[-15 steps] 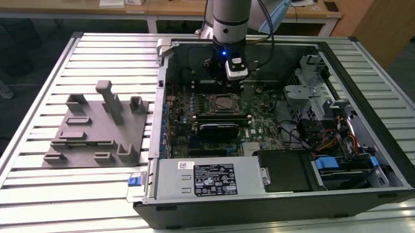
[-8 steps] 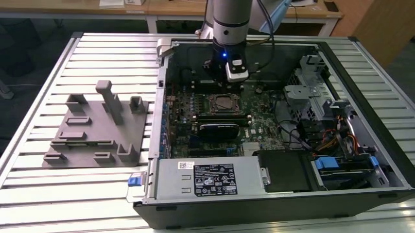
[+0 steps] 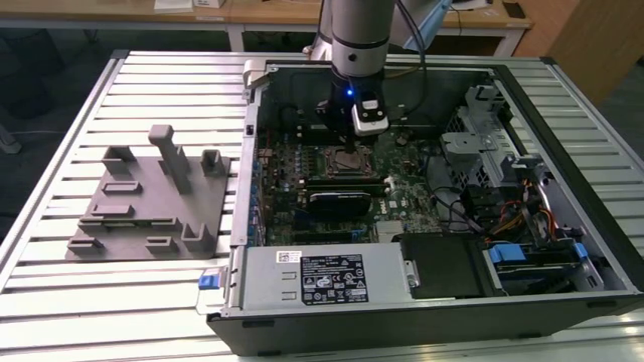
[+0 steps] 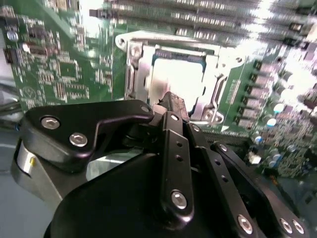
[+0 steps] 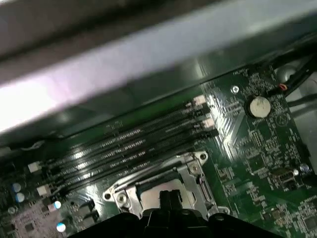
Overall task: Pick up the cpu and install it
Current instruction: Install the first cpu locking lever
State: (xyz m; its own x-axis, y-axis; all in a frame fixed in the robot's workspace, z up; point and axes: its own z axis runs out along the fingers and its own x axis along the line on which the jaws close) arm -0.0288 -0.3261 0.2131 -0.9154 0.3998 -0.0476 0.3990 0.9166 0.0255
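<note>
The cpu, a silvery square chip, lies flat inside the metal socket frame on the green motherboard. In the exterior view the socket sits mid-board inside the open computer case. My gripper hangs straight down just above it. In both wrist views the black fingers are pressed together, the gripper shut and holding nothing. Its tip hovers over the near edge of the socket and covers part of the chip.
Memory slots and a coin battery flank the socket. A black card, the power supply and a drive cage with cables crowd the case. A grey fixture plate with blocks lies on the slatted table.
</note>
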